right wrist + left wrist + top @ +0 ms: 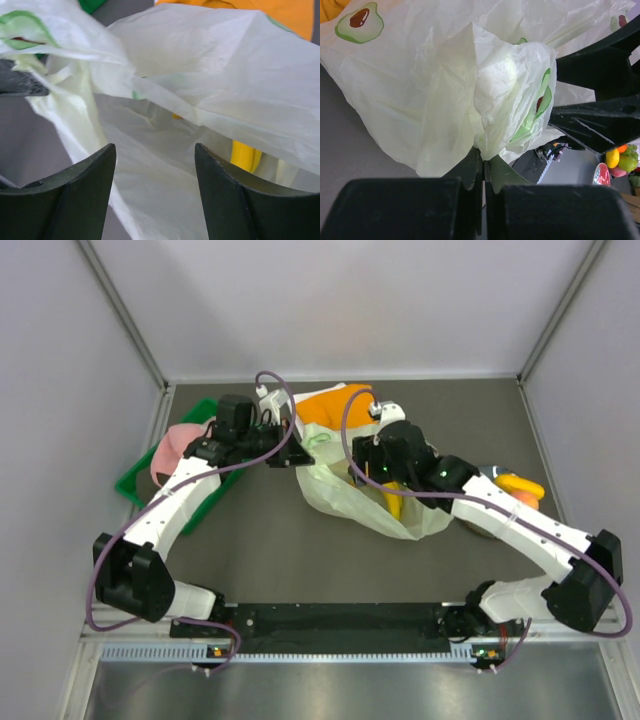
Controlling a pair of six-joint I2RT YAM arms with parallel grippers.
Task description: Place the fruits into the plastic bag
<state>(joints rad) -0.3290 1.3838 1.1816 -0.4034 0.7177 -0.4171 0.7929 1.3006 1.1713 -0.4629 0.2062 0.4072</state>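
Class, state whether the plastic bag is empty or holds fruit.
Holds fruit: a yellow banana shows inside the plastic bag, through its open mouth.

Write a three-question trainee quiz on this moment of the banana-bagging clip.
1. True or false: the left end effector is shut on a fold of the plastic bag.
2. Pick one. The right end effector, at the bag's mouth, has its jaws: A) open, B) shut on a banana, C) shut on the bag's edge.
3. Fill in: the bananas not yet bagged lie beside the robot's ___ arm.

Key: 1 true; 2 A; 3 right.
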